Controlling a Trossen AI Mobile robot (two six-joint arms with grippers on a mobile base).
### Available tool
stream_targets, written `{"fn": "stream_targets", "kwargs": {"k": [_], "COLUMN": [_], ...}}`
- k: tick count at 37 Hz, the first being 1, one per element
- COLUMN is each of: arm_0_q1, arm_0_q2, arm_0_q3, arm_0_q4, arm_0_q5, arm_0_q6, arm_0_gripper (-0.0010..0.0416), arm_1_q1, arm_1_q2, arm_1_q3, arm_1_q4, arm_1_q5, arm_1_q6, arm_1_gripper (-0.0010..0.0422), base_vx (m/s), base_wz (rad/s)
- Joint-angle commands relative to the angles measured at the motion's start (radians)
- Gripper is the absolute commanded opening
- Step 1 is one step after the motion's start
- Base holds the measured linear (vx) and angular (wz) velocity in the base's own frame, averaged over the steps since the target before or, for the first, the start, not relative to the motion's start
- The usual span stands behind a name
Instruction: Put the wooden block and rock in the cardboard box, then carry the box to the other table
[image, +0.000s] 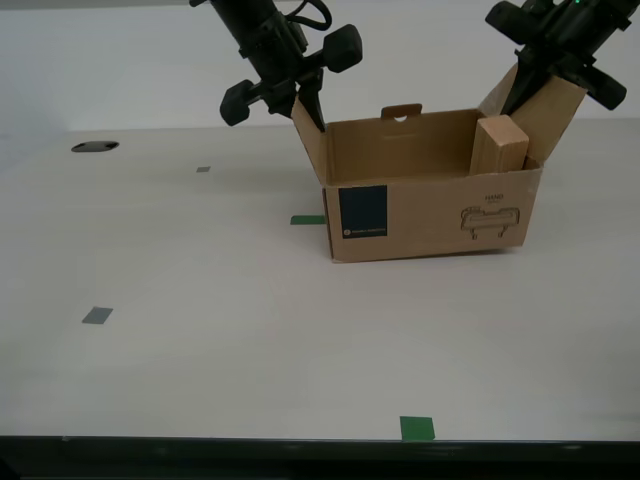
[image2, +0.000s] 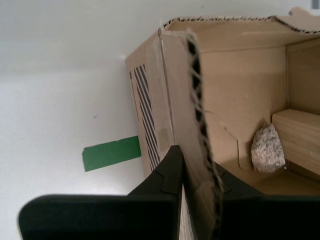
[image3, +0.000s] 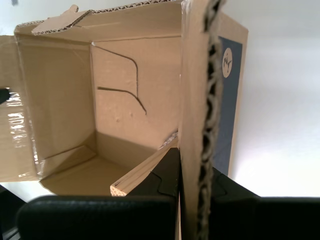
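Both claws on cardboard box (image: 430, 215) flaps.

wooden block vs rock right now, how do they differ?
The wooden block is a pale, flat-faced slab with straight edges; the rock is a lumpy, speckled grey-pink stone. The block is clearly the larger. The block pokes above the box rim in the exterior view; the rock shows only in the second wrist view. Both sit inside the cardboard box.

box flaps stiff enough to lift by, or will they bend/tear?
Likely some flex. The cardboard box is thin single-wall corrugated, and my first pincer and second pincer each clamp only one flap edge. The load looks modest: one wooden block and a small rock. The block leans toward one end, so the box may tilt.
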Motion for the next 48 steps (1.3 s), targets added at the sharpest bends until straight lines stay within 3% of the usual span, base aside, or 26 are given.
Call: {"fn": "stream_targets", "kwargs": {"k": [1, 10, 24, 27, 30, 48], "arm_0_q1": [0.002, 0.005, 0.016, 0.018, 0.019, 0.032], "arm_0_q2": [-0.021, -0.046, -0.072, -0.099, -0.124, -0.375], "arm_0_q3": [0.031, 0.149, 0.316, 0.333, 0.346, 0.233], "arm_0_q4": [-0.021, -0.101, -0.204, -0.209, -0.220, -0.255], "arm_0_q5": [-0.008, -0.008, -0.008, -0.008, -0.008, -0.007], "arm_0_q6": [0.003, 0.021, 0.021, 0.022, 0.023, 0.025], "arm_0_gripper": [-0.0001, -0.0001, -0.0001, -0.0001, -0.0001, -0.0001], "arm_1_q1": [-0.001, -0.002, -0.003, -0.003, -0.003, -0.004], "arm_1_q2": [-0.001, -0.001, -0.008, -0.021, -0.051, -0.310], "arm_1_q3": [0.043, 0.175, 0.414, 0.444, 0.447, 0.298], "arm_1_q4": [-0.023, -0.087, -0.285, -0.303, -0.304, -0.316], "arm_1_q5": [0.029, 0.029, 0.035, 0.061, 0.088, 0.072], "arm_1_q6": [-0.002, 0.010, 0.079, 0.087, 0.089, 0.139], "arm_1_gripper": [-0.0002, -0.0002, -0.0002, -0.0002, -0.0002, -0.0001], "base_vx": [0.000, 0.000, 0.000, 0.000, 0.000, 0.000], "base_wz": [0.000, 0.000, 0.000, 0.000, 0.000, 0.000]}}
